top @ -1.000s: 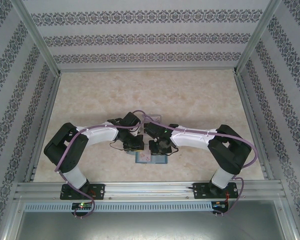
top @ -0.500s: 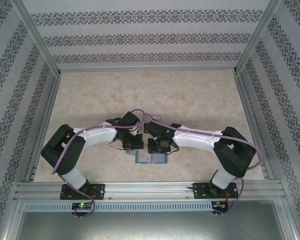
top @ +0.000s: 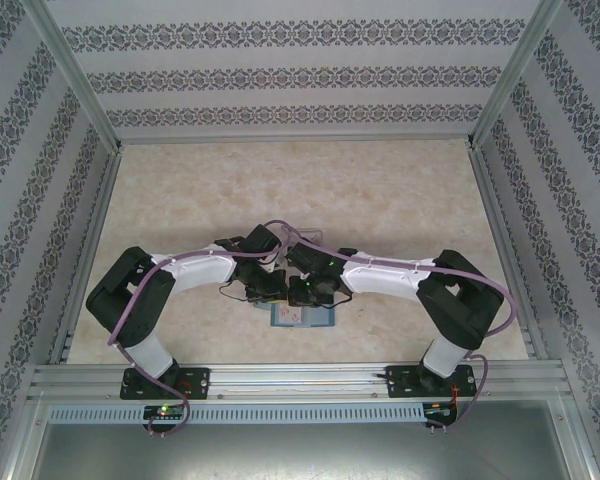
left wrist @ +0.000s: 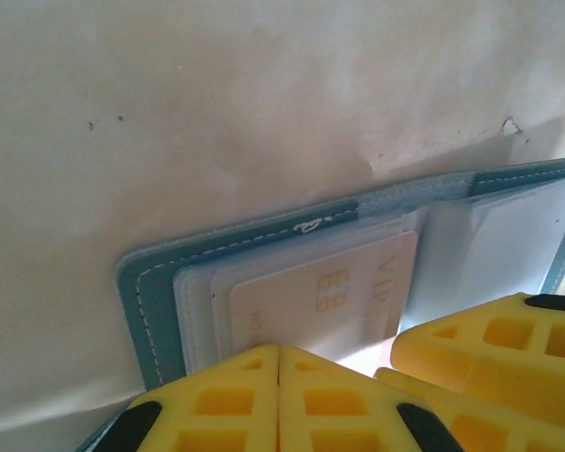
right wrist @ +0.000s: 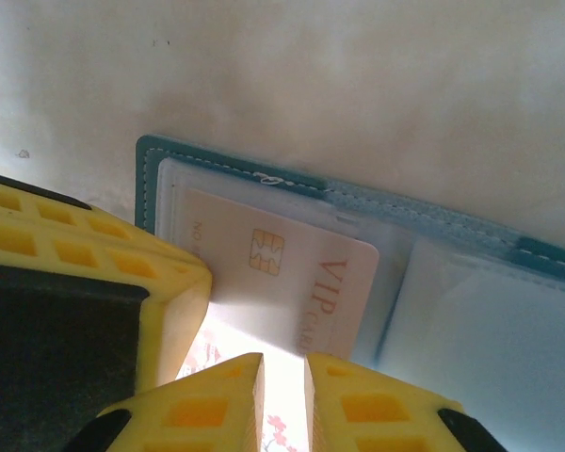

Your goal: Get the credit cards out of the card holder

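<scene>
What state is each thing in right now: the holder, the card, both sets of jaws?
card holder: open, lying inside-up on the table.
pale card: lying in the holder, chip side up.
left gripper: jaws shut, tips at the holder just beside the card.
right gripper: jaws a narrow gap apart at the card's edge, no grip visible.
</scene>
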`<act>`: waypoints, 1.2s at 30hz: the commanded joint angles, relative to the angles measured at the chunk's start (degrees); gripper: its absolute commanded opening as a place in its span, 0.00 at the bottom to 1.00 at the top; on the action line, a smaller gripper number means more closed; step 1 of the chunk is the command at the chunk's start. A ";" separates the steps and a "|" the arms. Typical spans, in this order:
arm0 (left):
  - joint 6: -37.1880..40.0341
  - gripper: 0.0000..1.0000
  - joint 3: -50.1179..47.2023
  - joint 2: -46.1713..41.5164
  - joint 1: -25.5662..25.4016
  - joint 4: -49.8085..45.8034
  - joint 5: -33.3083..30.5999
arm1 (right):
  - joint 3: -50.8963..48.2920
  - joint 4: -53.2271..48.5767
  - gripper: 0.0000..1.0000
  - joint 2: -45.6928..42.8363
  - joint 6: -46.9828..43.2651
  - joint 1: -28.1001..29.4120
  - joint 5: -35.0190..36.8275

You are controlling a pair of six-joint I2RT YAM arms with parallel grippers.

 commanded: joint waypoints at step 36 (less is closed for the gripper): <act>2.29 0.09 -0.50 -0.49 -0.65 -3.45 -2.40 | -2.51 2.62 0.19 0.77 1.66 -0.49 -0.33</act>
